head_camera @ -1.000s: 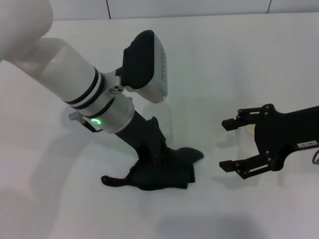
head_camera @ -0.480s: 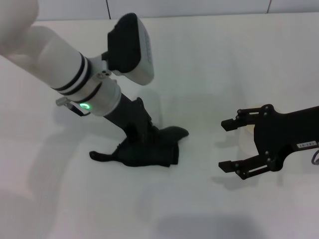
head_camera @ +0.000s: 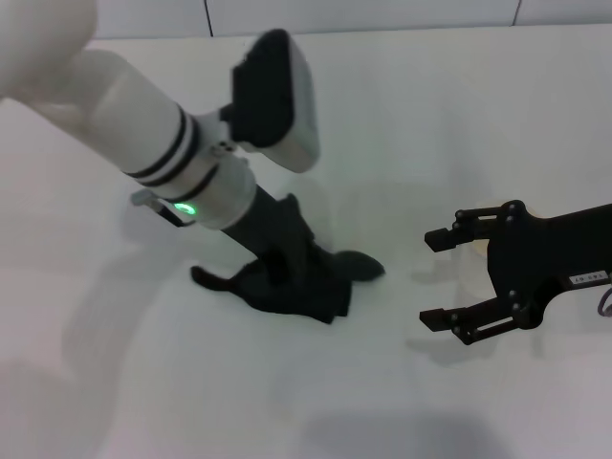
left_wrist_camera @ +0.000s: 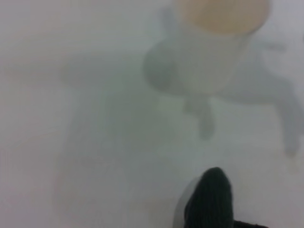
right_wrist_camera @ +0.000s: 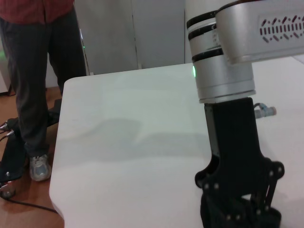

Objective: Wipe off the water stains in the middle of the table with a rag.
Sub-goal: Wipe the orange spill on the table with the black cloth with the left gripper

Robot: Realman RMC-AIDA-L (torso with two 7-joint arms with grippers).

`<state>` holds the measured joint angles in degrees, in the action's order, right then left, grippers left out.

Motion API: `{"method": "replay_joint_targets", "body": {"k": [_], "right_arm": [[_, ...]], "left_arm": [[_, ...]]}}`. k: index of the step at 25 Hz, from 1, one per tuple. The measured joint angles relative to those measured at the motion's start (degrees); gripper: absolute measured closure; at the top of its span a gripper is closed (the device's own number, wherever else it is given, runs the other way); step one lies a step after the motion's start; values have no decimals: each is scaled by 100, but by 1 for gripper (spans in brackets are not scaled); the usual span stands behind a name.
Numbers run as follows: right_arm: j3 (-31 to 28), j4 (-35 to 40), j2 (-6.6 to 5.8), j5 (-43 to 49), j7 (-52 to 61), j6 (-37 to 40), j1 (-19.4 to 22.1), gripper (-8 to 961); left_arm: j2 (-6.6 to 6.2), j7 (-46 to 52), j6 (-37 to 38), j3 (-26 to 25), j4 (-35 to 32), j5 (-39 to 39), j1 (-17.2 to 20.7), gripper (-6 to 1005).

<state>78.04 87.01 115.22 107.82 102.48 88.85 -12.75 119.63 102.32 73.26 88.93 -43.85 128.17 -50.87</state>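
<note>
The table [head_camera: 430, 115] is plain white. The rag [head_camera: 296, 282] on it is dark grey-black. The left arm [head_camera: 143, 134] is white with two black bands and a small green light [head_camera: 188, 207]; its gripper [head_camera: 287, 258] is black. The right gripper [head_camera: 449, 277] is black. The cup [left_wrist_camera: 216, 42] is whitish with an orange tint inside.

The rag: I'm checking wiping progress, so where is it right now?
In the head view the rag lies on the white table near the middle, pressed under the left tool, well left of the open right tool.
</note>
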Motion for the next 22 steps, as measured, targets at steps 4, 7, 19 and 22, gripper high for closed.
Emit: {"method": "replay_joint_targets", "body": {"k": [4, 7, 19, 22], "right_arm": [[0, 0, 0, 0, 0, 0, 0, 96], [1, 1, 0, 0, 0, 1, 0, 96], [1, 57, 0, 2, 0, 2, 10, 96], [0, 59, 0, 2, 0, 0, 17, 96]], "left_arm": [[0, 2, -3, 332, -97, -238, -46, 899], [1, 0, -2, 569, -114, -475, -83, 899], [-18, 19, -108, 795, -185, -656, -42, 899], [-31, 19, -148, 529, -159, -465, -15, 899]]}}
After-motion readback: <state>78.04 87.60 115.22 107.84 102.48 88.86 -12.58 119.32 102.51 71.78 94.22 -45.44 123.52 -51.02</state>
